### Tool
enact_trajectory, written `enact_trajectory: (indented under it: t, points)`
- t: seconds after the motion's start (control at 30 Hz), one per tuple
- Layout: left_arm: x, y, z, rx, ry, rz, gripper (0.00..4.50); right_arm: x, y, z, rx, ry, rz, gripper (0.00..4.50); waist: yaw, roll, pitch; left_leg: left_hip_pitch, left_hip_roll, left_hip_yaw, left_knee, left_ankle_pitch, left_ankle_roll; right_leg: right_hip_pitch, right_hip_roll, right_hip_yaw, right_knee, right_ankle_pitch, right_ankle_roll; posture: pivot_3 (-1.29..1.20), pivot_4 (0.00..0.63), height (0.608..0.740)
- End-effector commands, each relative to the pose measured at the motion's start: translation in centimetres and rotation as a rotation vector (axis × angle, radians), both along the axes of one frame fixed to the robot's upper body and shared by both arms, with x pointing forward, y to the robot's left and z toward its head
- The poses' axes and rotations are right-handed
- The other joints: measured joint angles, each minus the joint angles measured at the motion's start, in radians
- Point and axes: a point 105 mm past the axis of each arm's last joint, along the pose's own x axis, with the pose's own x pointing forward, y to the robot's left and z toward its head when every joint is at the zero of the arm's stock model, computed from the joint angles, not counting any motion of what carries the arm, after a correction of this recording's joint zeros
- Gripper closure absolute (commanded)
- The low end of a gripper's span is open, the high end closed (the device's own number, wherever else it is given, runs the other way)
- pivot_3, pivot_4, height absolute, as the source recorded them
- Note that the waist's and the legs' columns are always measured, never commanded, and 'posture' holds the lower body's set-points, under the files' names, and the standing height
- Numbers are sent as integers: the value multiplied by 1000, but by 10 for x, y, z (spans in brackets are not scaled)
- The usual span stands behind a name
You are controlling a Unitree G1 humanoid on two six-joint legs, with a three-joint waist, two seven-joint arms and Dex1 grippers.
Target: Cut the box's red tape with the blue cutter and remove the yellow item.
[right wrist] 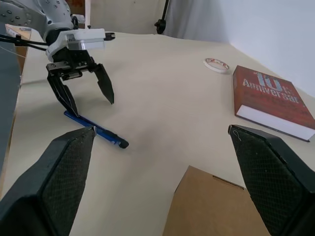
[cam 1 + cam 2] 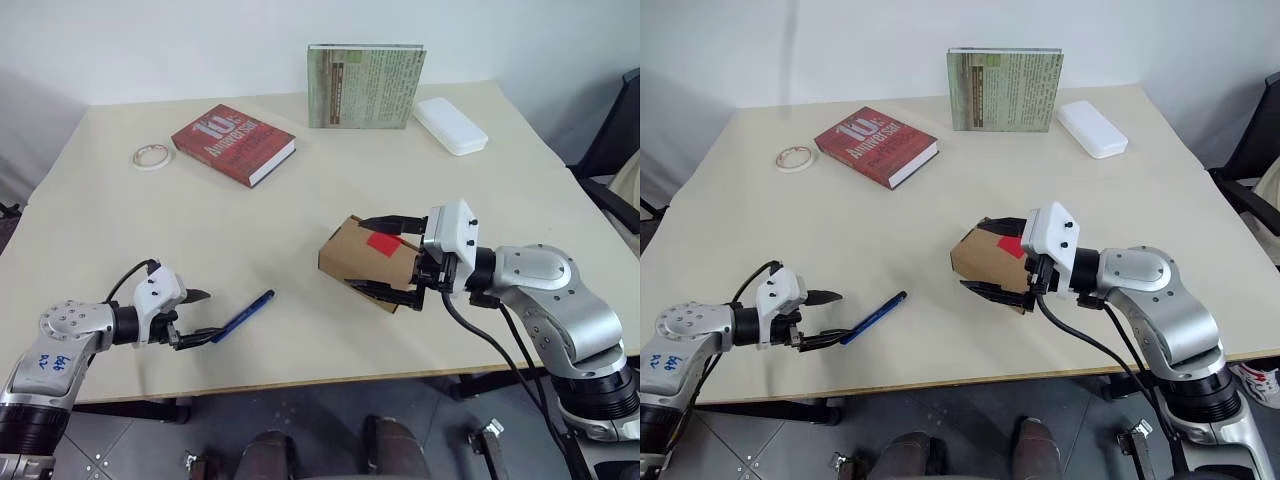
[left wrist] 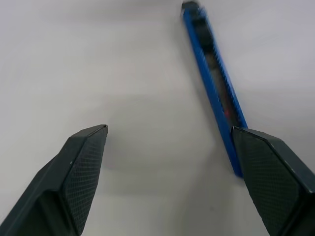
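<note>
Two hands at work, each on a different thing. Right hand (image 2: 400, 262) is open well above the box, which rests on the table, jaws spread wide; the red tape (image 2: 384, 241) sits on the upper face, apparently uncut. Left hand (image 2: 196, 315) is released, fingers parted, with the blue cutter (image 2: 243, 315) lying flat on the table; its near end rests by the lower fingertip, not gripped. Yellow item not seen, presumably inside the closed box. Red book (image 2: 233, 144), green book (image 2: 365, 85), tape roll (image 2: 151, 156) and white case (image 2: 450, 124) lie well apart at the far side. Step in hand, as I judge it: the cutter stage, tool lying loose. Next move calls for closing the left fingers squarely on the slim cutter body, lifting it without rolling, then bringing its tip to the tape while the right hand comes to hold the box steady.
</note>
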Motion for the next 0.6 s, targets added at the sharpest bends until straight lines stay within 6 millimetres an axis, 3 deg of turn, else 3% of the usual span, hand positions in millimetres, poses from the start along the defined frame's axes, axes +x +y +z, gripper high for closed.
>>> enact_trajectory:
  t: [0.03, 0.1, 0.3, 0.5, 0.6]
  points:
    - [-2, 2, 13, -73, -26, 34, 292, -2, 0, 9, 13, -31, 17, 0, 0, -3, 1, -2, 0, 1, 0, 0, 0, -2, 0, 0, 0, 0, 0, 0, 150, 740]
    - [-5, 4, 17, -91, -13, 37, 292, -2, 0, 9, 13, -30, 19, 0, 0, -6, 3, -11, 0, 2, 1, 0, 0, -9, 0, 0, 0, 1, 1, 0, 150, 740]
    - [-7, 18, 45, -134, -36, 51, 292, 0, 0, 10, 13, -28, 22, 0, -1, -14, 7, -11, 0, 4, 1, -1, 0, -10, 0, -1, -4, 1, 2, 0, 150, 740]
    - [4, 23, 82, -178, -159, 74, 292, 30, -8, 20, 103, -8, -201, 0, -1, -15, 8, -11, 0, 6, 1, -3, 1, -11, 0, -1, -4, 1, 2, 0, 150, 740]
    - [7, 21, 91, -172, -221, 76, 292, 41, -14, 23, 229, 94, -286, 0, -1, -15, 8, -11, 1, 7, 1, -3, 0, -11, 0, -1, -4, 1, 2, 0, 150, 740]
